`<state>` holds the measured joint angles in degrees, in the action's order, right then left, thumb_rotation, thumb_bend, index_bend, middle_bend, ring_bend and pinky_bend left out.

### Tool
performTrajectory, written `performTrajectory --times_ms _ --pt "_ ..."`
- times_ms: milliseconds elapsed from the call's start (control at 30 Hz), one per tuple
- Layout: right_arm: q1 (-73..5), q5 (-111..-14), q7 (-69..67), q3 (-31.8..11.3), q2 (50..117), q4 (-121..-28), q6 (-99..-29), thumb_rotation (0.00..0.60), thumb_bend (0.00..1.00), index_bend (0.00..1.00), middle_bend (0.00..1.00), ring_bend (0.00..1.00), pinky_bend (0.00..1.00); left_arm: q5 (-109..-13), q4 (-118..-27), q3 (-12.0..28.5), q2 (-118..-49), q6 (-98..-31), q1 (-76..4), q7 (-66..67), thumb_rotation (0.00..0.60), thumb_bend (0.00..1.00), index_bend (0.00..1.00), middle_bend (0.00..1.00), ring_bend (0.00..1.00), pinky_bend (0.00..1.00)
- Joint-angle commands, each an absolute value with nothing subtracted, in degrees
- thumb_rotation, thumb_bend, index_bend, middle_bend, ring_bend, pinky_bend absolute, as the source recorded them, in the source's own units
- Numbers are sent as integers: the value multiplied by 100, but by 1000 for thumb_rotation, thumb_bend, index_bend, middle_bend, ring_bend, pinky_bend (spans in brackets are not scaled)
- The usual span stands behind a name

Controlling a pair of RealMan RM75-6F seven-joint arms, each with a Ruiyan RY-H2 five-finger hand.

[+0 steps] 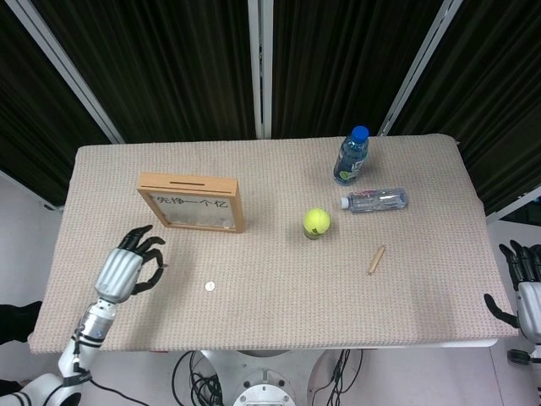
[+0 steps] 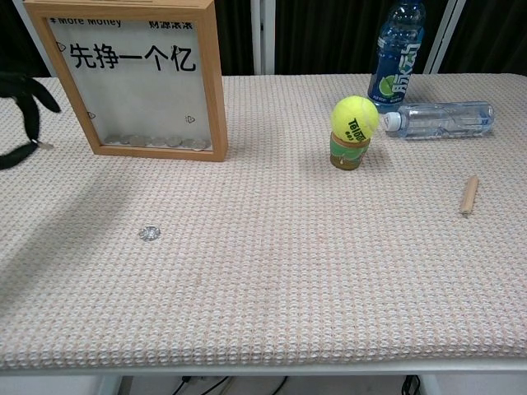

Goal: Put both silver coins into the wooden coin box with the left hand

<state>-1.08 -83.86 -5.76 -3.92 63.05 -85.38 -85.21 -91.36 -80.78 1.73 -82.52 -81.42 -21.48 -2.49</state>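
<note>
Left hand (image 1: 128,265) is hovering with thumb and index finger pinching a coin, left of the small round silver coin (image 1: 210,287) lying flat on the woven beige tablecloth (image 1: 270,313), near side of the upright glass-fronted wooden coin box (image 1: 193,203); I'm judging the pick step is done, next needing the held coin taken to the box's top slot.

Left hand (image 1: 127,264), silver-backed with black fingers (image 1: 145,246), raised over the near-left part of the table on a slim jointed forearm reaching up from the lower-left corner; thumb and index fingertips pinched together, a coin between them. In the chest view only the black fingertips (image 2: 33,95) of that hand visible at the left edge, thumb arched below. Right hand (image 1: 526,292) hanging off the table's right edge in the head view, black fingers upright and spread, thumb out to the side, holding nothing.
</note>
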Motion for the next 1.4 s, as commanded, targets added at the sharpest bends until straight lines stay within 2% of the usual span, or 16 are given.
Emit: performTrajectory --times_ms 33,200,300,433,533,733,867,1133,1400 --pt "-113 -8400 -555 -396 6299 -8568 -8531 600 228 0 0 0 0 -8934 -9032 355 -7171 -8246 -2014 -96 600 470 635 277 93 172" --pt "-123 -8457 -461 -393 6291 -8664 -8569 600 227 0 0 0 0 -8712 -9746 768 -6209 -8232 -2113 -104 600 467 629 268 93 174" --pt "-128 -8457 -397 -401 6282 -8724 -8581 600 227 0 0 0 0 -8507 -10098 1051 -5763 -8005 -2298 -147 600 467 629 268 93 171" --pt "-140 -8459 -321 -421 6271 -8810 -8600 600 227 0 0 0 0 -8211 -10437 1375 -5353 -7349 -2744 -134 600 467 632 268 93 170" --pt "-159 -8465 -289 -424 6279 -8846 -8586 600 223 0 0 0 0 -7857 -10496 1589 -5211 -6581 -3240 -31 600 463 639 269 93 168" --pt "-187 -8392 -241 -447 6304 -8855 -8527 600 224 0 0 0 0 -6924 -10207 1863 -5384 -5249 -4166 270 600 459 645 274 93 165" --pt "-213 -8362 -242 -462 6307 -8829 -8482 600 223 0 0 0 0 -6287 -9817 1887 -5652 -4625 -4671 583 600 459 643 275 93 165" --pt "-230 -8359 -327 -475 6303 -8778 -8476 600 223 0 0 0 0 -5275 -9405 1943 -5929 -4024 -5277 710 600 460 641 275 93 159" --pt "-273 -8236 -401 -507 6347 -8654 -8351 600 224 0 0 0 0 -5016 -9298 1811 -5967 -3926 -5527 876 600 460 641 275 93 146"
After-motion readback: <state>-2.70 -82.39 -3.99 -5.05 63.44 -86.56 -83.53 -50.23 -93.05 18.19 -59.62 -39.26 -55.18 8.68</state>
